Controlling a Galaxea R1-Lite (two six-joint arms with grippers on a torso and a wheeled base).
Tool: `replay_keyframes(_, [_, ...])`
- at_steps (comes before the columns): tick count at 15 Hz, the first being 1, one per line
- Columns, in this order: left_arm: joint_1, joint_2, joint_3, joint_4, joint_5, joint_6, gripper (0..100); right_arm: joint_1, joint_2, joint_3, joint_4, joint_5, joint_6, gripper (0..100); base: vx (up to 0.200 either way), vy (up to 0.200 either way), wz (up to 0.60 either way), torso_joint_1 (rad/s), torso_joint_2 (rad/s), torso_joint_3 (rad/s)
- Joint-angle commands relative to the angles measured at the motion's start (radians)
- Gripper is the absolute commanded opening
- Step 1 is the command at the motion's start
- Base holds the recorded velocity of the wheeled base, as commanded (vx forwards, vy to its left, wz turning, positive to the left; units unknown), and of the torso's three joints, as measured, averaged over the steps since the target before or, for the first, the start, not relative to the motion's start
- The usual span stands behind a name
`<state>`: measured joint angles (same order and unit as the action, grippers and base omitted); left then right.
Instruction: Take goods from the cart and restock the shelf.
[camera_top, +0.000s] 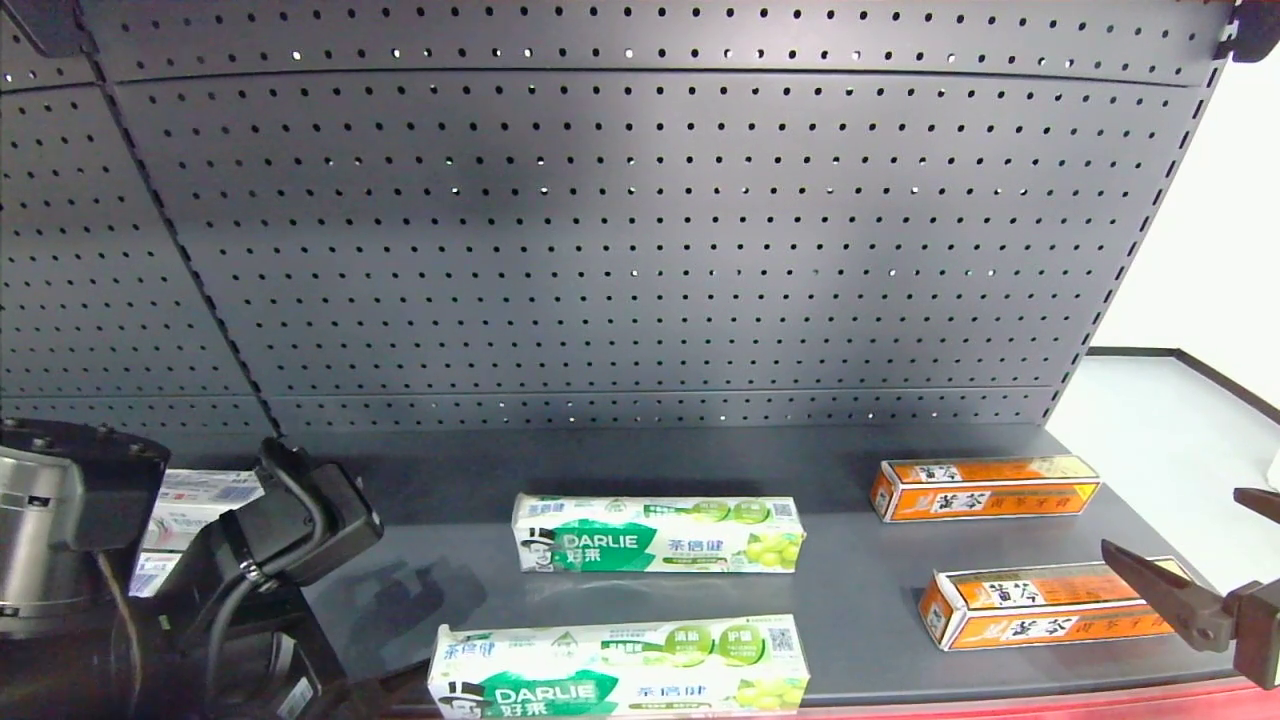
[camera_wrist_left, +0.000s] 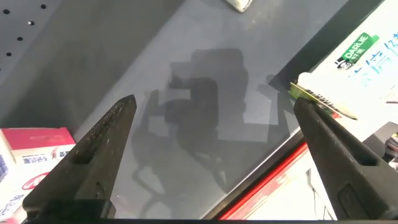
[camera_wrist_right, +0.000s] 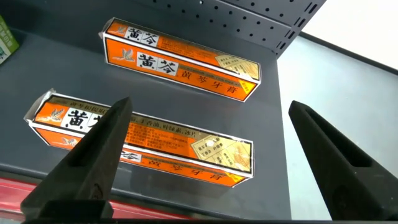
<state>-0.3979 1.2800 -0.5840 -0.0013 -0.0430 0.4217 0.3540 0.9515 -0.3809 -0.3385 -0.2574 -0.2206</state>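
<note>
Two green-and-white toothpaste boxes lie on the dark shelf (camera_top: 880, 630), one mid-shelf (camera_top: 655, 535) and one at the front edge (camera_top: 615, 680). Two orange boxes lie to the right, one farther back (camera_top: 985, 487) and one nearer (camera_top: 1050, 603). My right gripper (camera_top: 1210, 550) hangs open at the shelf's right front, just off the nearer orange box (camera_wrist_right: 161, 146); the wrist view shows the gripper (camera_wrist_right: 211, 106) empty, with the farther orange box (camera_wrist_right: 180, 65) beyond. My left gripper (camera_wrist_left: 214, 106) is open and empty over bare shelf, beside the end of the front green box (camera_wrist_left: 360, 56).
White-and-red boxes (camera_top: 195, 505) lie at the shelf's left, behind my left arm; one (camera_wrist_left: 31, 155) sits by the left fingers. A perforated back panel (camera_top: 640, 250) closes the shelf. A red strip (camera_top: 1000, 700) runs along the front edge. Pale floor (camera_top: 1180, 420) lies to the right.
</note>
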Motion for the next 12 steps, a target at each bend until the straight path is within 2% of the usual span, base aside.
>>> replay_keyframes(1, [-0.007, 0.010, -0.002, -0.002, 0.000, 0.000, 100, 0.000, 0.000, 0.002, 0.000, 0.000, 0.000, 100, 0.000, 0.000, 0.00, 0.000, 0.00, 0.000])
replay_keyframes(12, [-0.073, 0.061, -0.042, -0.002, 0.000, 0.000, 100, 0.000, -0.007, 0.017, 0.000, 0.000, 0.000, 100, 0.000, 0.000, 0.00, 0.000, 0.00, 0.000])
